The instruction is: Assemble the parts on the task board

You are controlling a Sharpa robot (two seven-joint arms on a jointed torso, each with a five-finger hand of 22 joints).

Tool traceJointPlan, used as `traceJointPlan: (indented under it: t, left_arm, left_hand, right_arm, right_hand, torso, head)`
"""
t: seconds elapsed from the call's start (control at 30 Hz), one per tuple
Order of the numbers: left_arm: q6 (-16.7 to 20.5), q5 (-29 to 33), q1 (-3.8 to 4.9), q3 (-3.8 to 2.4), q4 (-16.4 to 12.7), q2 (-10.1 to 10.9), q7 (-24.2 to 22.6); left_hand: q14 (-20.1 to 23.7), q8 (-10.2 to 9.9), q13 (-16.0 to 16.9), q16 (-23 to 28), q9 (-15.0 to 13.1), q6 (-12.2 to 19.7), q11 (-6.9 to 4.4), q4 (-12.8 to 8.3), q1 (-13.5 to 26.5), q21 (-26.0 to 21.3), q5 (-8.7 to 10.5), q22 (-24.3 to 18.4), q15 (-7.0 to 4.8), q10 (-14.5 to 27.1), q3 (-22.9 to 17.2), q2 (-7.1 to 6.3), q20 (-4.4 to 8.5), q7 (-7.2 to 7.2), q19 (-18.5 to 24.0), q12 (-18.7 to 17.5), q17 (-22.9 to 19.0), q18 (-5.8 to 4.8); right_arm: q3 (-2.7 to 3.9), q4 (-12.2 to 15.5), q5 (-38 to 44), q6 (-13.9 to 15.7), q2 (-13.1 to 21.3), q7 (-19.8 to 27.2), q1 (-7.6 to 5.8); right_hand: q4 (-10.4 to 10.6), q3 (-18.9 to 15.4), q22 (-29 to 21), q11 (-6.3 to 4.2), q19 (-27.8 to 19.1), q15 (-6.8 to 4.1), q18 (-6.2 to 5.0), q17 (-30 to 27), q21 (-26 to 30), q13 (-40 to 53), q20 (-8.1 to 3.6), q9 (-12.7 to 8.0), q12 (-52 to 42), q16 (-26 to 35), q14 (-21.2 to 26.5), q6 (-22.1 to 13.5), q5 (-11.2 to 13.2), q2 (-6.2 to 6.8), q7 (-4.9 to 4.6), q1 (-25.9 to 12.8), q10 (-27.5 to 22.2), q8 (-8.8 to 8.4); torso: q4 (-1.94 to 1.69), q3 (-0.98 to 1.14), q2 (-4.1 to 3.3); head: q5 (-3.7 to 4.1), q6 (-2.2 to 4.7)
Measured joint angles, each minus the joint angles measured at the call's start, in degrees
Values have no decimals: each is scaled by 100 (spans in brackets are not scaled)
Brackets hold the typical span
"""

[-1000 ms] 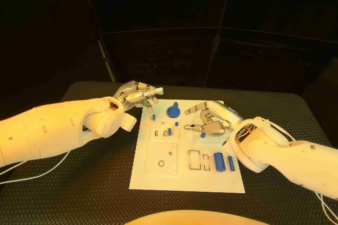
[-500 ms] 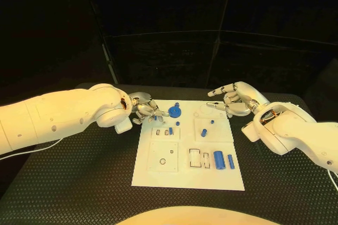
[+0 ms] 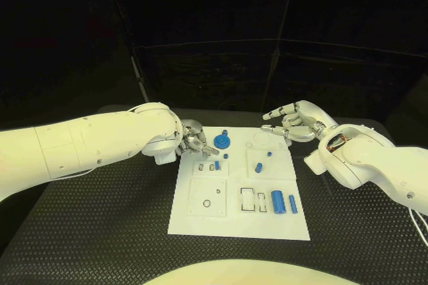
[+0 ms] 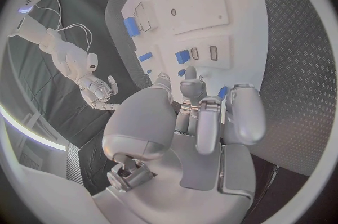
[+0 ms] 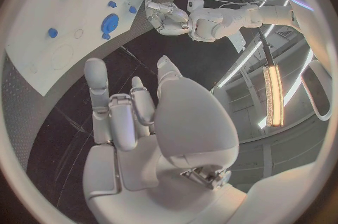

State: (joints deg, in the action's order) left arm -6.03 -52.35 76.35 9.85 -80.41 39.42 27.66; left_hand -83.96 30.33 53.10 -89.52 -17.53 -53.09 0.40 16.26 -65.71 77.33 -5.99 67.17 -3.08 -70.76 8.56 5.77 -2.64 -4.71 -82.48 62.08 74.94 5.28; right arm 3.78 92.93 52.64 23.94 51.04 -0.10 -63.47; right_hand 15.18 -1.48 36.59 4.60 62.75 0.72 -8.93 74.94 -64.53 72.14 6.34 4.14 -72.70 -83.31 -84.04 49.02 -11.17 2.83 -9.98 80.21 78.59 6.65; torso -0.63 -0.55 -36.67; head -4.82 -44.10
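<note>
While the white board (image 3: 239, 220) lies flat in the middle of the black, ribbed counter (image 3: 98, 235), both hands sit at its far end. The left hand (image 3: 193, 141) is at the board's far left corner, its fingers (image 4: 199, 101) curled down close to a small blue piece (image 4: 222, 92); whether they pinch anything I cannot tell. The right hand (image 3: 294, 125) hovers off the far right corner, fingers spread, holding nothing.

On the board: a round blue knob (image 3: 222, 138) near the far edge, just beside the left hand. Small blue pegs (image 3: 216, 165) stand in the slots nearer the middle, two (image 3: 258, 168) in the right panel. A blue cylinder (image 3: 278, 203) and a thin blue bar (image 3: 292, 204) lie side by side at the near right, next to open rectangular cutouts (image 3: 246, 199). A square panel (image 3: 207, 199) with a round hole is at the near left.
</note>
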Motion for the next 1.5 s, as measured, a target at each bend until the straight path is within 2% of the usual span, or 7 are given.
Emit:
traceJointPlan:
  t: [0.07, 0.13, 0.53, 1.17, 1.5]
  left_arm:
    - [-15, -53, 1, 7, 43, -73, 30]
    - [-33, -101, 3, 21, 84, -150, 57]
    - [-194, -244, 3, 124, 314, -456, 146]
    - [-446, -397, -1, 138, 610, -765, 187]
    - [-587, -417, -6, 138, 745, -873, 202]
  left_hand:
    - [0, 63, 70, -2, -53, 37, -1, -7, 0, 10, 0, 53, 0, -27, 20, 0, -14, 1, -25, 65, 0, -8]
    - [0, 79, 99, -2, -75, 37, 0, 1, 0, 28, 0, 72, 0, -41, 31, 0, -14, 0, -25, 74, 0, -90]
    - [0, 176, 175, -31, -167, 98, 0, -8, -23, 72, 0, 158, 0, -40, 98, 23, -14, 21, -25, 138, -1, -89]
    - [0, 209, 183, -31, -213, 119, 1, -24, -25, 93, 0, 170, 1, -40, 114, 24, -14, 0, -25, 160, -1, -89]
    - [0, 264, 169, -31, -264, 161, 1, -55, -84, 93, -1, 176, 1, -40, 145, 83, -14, 0, -25, 160, -2, -89]
  right_arm:
    - [0, -14, -9, -12, -13, -6, -1]
    - [0, -30, -18, -25, -31, -13, -2]
    - [0, -83, -38, -81, -93, -40, -3]
    - [0, -119, -48, -140, -145, -72, -3]
    - [0, -125, -49, -157, -145, -84, -3]
  right_hand:
    - [-1, -1, 0, 0, 0, 0, 0, 0, 0, -1, 0, 0, 0, 0, 0, 0, -2, 0, 0, 0, 0, 0]
    - [-1, -1, 0, 0, 0, 0, 0, 0, 1, -1, 0, 0, 0, 0, 0, 0, -2, 0, 0, 0, 0, 0]
    - [14, -15, -24, 0, 1, 0, 0, -1, 1, -13, 1, -1, 0, 28, 0, 0, -2, 0, 0, 0, 1, 0]
    - [14, -15, -24, 0, 1, 0, 1, -2, 0, -11, 1, -1, 0, 28, 0, -1, -30, 1, 0, 0, 1, 0]
    - [20, -21, -23, 0, 1, 0, 1, -3, 0, -10, 1, -2, 0, 28, 0, -1, -30, -5, 0, 6, 1, 0]
  torso:
    - [0, -1, -2]
    - [0, -3, -5]
    - [0, -14, -18]
    - [8, -16, -31]
    - [10, -20, -34]
  head:
    - [-7, 1]
    - [-10, -3]
    - [-18, -35]
    - [-34, -77]
    - [-20, -121]
